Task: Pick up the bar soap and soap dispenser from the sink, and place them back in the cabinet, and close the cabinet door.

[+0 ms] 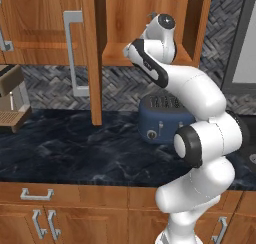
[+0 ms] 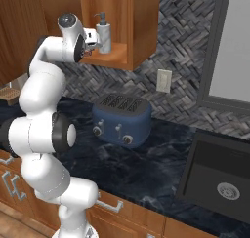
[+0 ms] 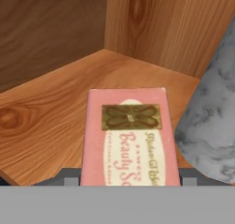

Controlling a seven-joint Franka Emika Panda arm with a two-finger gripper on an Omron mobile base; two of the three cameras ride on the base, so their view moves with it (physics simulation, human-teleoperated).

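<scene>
The end effector (image 2: 93, 46) is inside the open cabinet (image 2: 141, 32), its fingers (image 3: 69, 178) closed on either side of the bar soap (image 3: 131, 136) — the soap is gripped just above the wood shelf. The soap dispenser (image 2: 103, 34) stands upright on the same shelf, just right of the soap. The cabinet door (image 1: 92, 53) hangs open — the sink (image 2: 219, 178) lies far right in the table (image 2: 146, 168).
</scene>
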